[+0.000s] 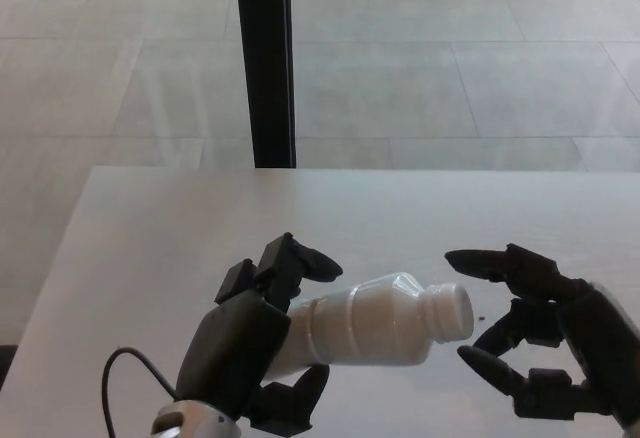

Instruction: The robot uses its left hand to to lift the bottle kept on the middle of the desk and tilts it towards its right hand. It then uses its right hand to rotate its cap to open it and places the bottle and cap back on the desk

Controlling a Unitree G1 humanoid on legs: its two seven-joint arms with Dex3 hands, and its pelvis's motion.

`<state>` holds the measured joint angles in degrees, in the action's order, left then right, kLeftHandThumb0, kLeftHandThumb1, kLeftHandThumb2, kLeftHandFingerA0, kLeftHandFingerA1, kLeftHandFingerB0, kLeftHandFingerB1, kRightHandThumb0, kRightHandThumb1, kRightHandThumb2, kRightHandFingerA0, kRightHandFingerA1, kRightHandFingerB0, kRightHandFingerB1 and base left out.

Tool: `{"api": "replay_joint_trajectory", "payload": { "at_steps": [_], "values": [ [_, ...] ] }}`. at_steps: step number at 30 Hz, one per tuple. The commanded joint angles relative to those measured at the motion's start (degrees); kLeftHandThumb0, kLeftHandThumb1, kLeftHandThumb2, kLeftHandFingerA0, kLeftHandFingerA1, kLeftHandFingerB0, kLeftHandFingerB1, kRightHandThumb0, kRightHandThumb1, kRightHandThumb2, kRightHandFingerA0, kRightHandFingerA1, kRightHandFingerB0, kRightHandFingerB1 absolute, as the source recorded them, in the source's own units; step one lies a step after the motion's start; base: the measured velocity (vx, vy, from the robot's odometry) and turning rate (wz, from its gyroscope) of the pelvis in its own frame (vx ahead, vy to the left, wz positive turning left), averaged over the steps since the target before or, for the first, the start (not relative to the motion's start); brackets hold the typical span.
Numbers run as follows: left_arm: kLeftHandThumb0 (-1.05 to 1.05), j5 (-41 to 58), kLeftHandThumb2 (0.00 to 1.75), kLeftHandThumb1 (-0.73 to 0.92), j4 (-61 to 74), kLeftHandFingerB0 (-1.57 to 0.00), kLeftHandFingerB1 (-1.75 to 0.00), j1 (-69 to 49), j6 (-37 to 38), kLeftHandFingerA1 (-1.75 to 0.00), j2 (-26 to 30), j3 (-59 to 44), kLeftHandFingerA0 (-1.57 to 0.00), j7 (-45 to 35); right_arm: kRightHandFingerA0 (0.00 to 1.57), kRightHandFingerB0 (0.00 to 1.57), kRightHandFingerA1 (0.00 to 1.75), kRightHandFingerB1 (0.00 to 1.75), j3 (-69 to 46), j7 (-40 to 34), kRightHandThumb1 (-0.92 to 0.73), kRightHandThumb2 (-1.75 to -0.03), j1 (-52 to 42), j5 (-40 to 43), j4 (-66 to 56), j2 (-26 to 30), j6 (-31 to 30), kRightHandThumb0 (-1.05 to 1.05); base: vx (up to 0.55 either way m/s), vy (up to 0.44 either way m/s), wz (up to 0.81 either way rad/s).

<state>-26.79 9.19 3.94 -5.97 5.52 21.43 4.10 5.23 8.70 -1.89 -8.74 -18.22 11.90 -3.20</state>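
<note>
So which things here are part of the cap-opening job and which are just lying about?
Part of the job:
bottle, tilted
cap, still on
left hand, gripping the bottle
right hand, open beside the cap
desk

Just there:
black cable
black post
tiled floor

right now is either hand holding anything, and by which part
The left hand holds the white plastic bottle around its lower body, tilted with the cap end toward the right hand. The right hand is open beside the cap and holds nothing.
</note>
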Motion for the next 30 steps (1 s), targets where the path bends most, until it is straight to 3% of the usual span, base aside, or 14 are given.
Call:
{"api": "replay_joint_trajectory", "payload": {
  "at_steps": [1,4,5,6,7,11,12,15,16,26,28,30],
  "values": [
    [0.45,-0.8,1.57,0.55,-0.7,-1.05,-1.54,-0.4,2.7,-1.75,0.1,-0.4,-1.19,1.4,0.82,0.43,0.97,0.39,-1.4,-1.0,-0.62,-0.59,0.0,0.4,-0.1,-0.5,1.5,-0.52,0.0,0.0,0.0],
    [0.44,-0.8,1.59,0.54,-1.0,-1.05,-1.54,-0.6,3.7,-1.75,0.1,-0.4,-1.19,1.6,0.86,0.44,0.9,0.38,-1.6,-1.2,-0.62,-0.59,-0.6,0.5,-0.3,-1.1,2.1,-0.51,0.0,0.0,0.0],
    [0.43,-0.7,1.57,0.55,-1.0,-1.05,-1.54,-0.7,3.6,-1.75,0.0,-0.4,-1.18,1.6,0.87,0.37,0.9,0.52,-1.5,-1.1,-0.49,-0.86,-0.7,0.5,0.0,-1.2,2.6,-0.55,0.0,0.0,0.0],
    [0.43,-0.8,1.57,0.55,-1.0,-1.05,-1.54,-0.8,3.5,-1.75,0.0,-0.4,-1.18,1.5,0.88,0.38,0.91,0.52,-1.4,-1.1,-0.49,-0.86,-0.8,0.3,0.0,-1.2,2.7,-0.55,0.0,0.0,0.0],
    [0.44,-0.6,1.57,0.55,-1.1,-1.05,-1.55,-0.8,3.9,-1.75,0.1,-0.5,-1.18,1.5,0.89,0.44,0.91,0.4,-1.1,-1.2,-0.62,-0.59,-0.9,-0.1,0.0,-1.3,2.8,-0.51,0.0,0.0,0.0],
    [0.45,-0.8,1.59,0.54,-1.1,-1.05,-1.54,-0.8,4.1,-1.75,-0.2,-0.6,-1.17,1.7,0.88,0.42,0.92,0.41,0.1,-0.4,-0.61,-0.59,-1.2,-0.6,-0.2,-1.0,2.3,-0.52,0.0,0.0,0.0],
    [0.43,-1.4,1.58,0.54,-0.6,-1.04,-1.54,-0.7,3.0,-1.75,-0.4,-0.5,-1.16,1.6,0.89,0.37,0.95,0.53,0.3,-0.3,-0.47,-0.85,-1.3,-0.5,0.1,-1.1,2.8,-0.54,0.0,0.0,0.0],
    [0.45,-2.0,1.56,0.54,-1.2,-1.04,-1.53,-0.1,3.7,-1.75,-0.5,-0.3,-1.18,2.2,0.9,0.37,0.98,0.53,1.1,0.0,-0.47,-0.85,-2.0,-0.6,0.9,-0.6,4.4,-0.54,0.0,0.0,0.0],
    [0.45,-2.5,1.55,0.55,-1.2,-1.04,-1.53,0.0,3.3,-1.75,-0.5,-0.1,-1.18,2.2,0.9,0.44,1.0,0.4,1.4,-0.2,-0.6,-0.58,-2.2,-0.7,1.3,-0.6,5.2,-0.51,0.0,0.0,0.0],
    [0.44,-2.0,1.53,0.56,-1.2,-1.06,-1.54,-0.5,4.3,-1.75,-0.6,-0.7,-1.19,2.0,0.91,0.45,1.0,0.4,1.3,-0.9,-0.62,-0.59,-1.8,-1.5,1.7,-0.6,6.2,-0.5,0.0,0.0,0.0],
    [0.43,-2.0,1.53,0.57,-1.6,-1.06,-1.54,-0.5,4.9,-1.75,-0.6,-0.6,-1.2,2.3,0.91,0.49,1.08,0.43,0.7,-2.0,-0.67,-0.6,-1.3,-2.1,1.6,-0.9,6.4,-0.49,0.0,0.0,0.0],
    [0.46,-1.9,1.6,0.54,-2.5,-1.06,-1.55,-0.2,6.1,-1.75,-0.5,-0.6,-1.19,2.9,0.94,0.56,1.29,0.47,0.3,-2.4,-0.71,-0.63,-1.2,-1.4,2.1,-1.5,7.1,-0.45,0.0,0.0,0.0]
  ]
}}
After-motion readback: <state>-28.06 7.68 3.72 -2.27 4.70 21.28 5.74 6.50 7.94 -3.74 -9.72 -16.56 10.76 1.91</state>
